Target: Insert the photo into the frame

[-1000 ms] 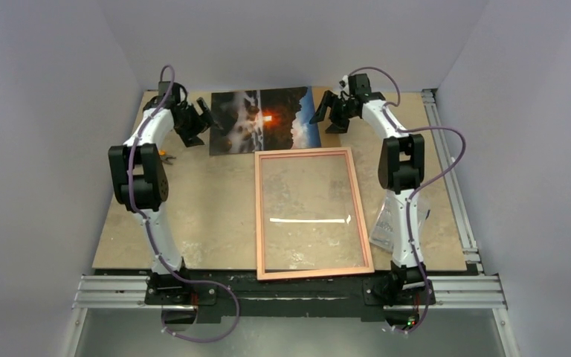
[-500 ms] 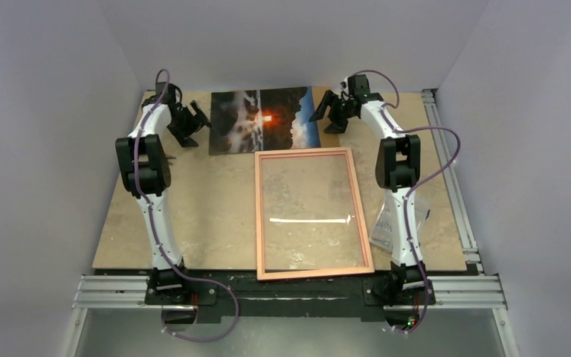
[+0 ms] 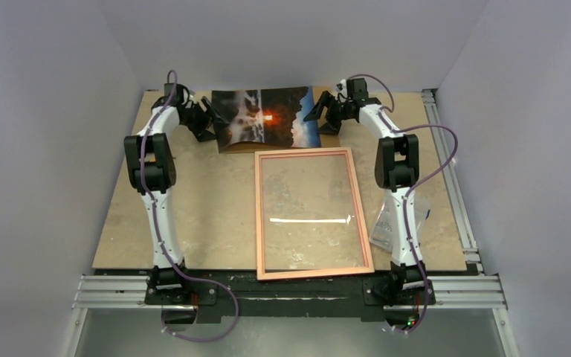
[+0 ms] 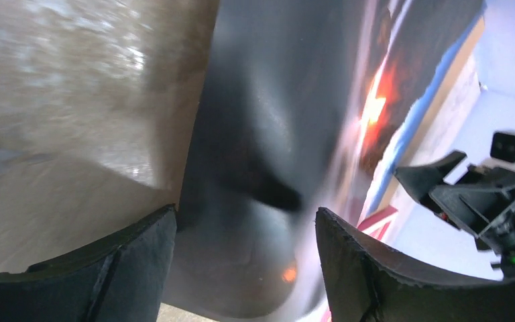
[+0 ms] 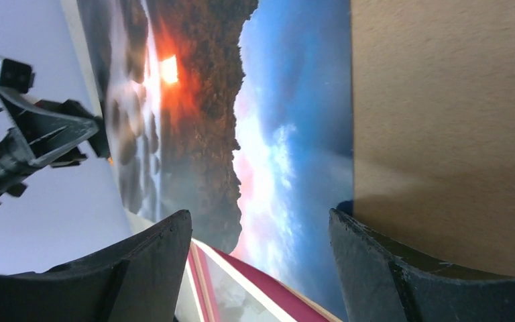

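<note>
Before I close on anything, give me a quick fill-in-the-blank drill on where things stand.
1. The photo lies at the table's ___ edge, beyond the frame.
2. The left claw and right claw both stand ___, one at each end of the photo.
3. The photo's ___ half is bowed up rather than flat.
4. The frame lies flat, nearer the ___ arm's base.
Missing words: far, open, left, right.
</note>
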